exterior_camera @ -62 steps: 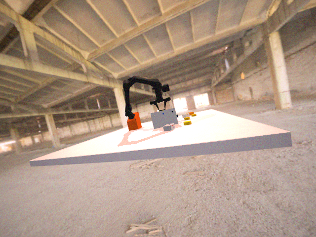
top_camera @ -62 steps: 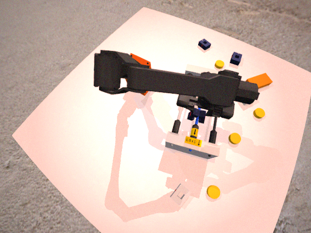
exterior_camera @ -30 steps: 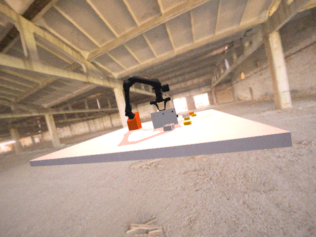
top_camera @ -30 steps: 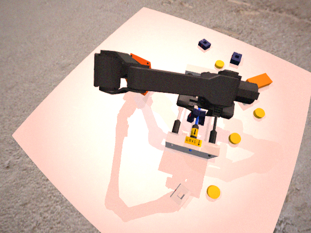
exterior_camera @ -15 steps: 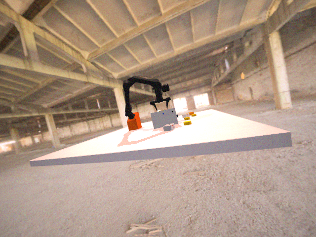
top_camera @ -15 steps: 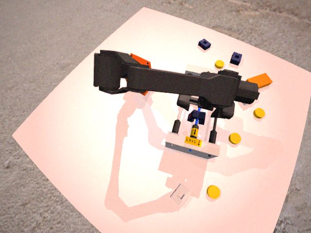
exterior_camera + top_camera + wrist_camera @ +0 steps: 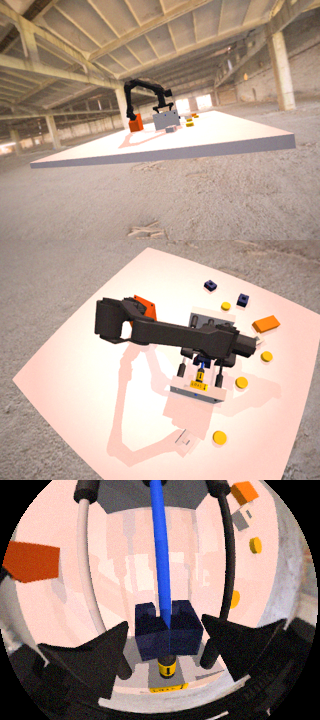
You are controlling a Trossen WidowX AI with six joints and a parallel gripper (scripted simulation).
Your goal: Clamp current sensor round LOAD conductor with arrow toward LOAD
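The dark blue split-core sensor [image 7: 206, 363] [image 7: 186, 630] sits at the blue LOAD conductor [image 7: 202, 365] [image 7: 159, 540], which runs down between its two halves. A gap shows between the halves on top; whether it is latched cannot be told. Its arrow is not readable. The yellow LOAD marker [image 7: 199, 385] [image 7: 168, 687] is on the near end block [image 7: 183, 389] [image 7: 165, 121], just beyond the sensor in the wrist view. My gripper [image 7: 164, 109] [image 7: 166, 621] is open and empty, with one finger on each side of the sensor. In the top view the arm hides much of this.
A white conductor [image 7: 84, 555] and a black one [image 7: 230, 555] flank the blue one. An orange block [image 7: 266, 323], yellow discs [image 7: 219, 437] [image 7: 241, 382], two dark blue blocks [image 7: 210, 285] [image 7: 242, 300] and pale blocks [image 7: 170, 129] [image 7: 243, 519] lie around the fixture.
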